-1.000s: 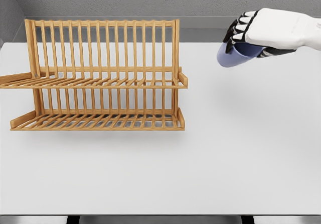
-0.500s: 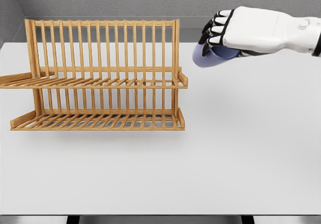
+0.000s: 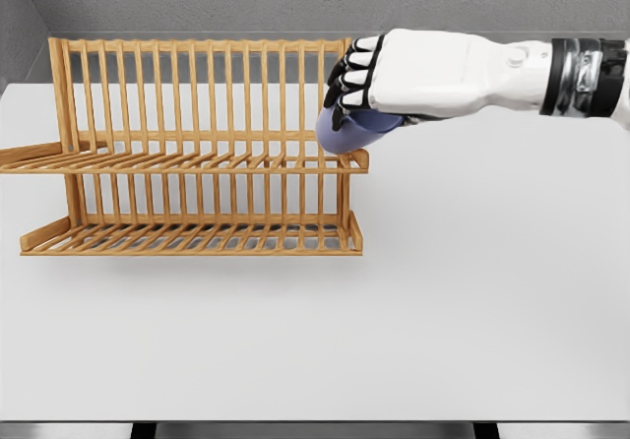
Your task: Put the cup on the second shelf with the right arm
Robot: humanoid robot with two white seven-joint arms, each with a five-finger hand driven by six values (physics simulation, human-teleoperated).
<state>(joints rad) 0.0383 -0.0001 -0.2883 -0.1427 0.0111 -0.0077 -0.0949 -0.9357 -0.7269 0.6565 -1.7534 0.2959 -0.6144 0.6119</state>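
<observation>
A blue cup [image 3: 346, 133] hangs tilted in my right hand [image 3: 366, 90], whose fingers are curled over it from above. Only the cup's lower part shows beneath the hand. It is held over the right end of the wooden rack's upper shelf [image 3: 187, 161], just above the slats, in front of the upright back bars. The two-tier wooden dish rack [image 3: 197, 237] stands on the left half of the white table [image 3: 443, 301]. My right arm reaches in from the right edge. The left arm does not show.
The rack's lower shelf [image 3: 192, 245] sits near the table surface and holds nothing. A grey wall runs behind the table. The table's front edge lies at the bottom of the view.
My right hand has carried the cup leftward from open table space on the right to the rack's upper right corner, dropping slightly. More of the forearm is now in view.
</observation>
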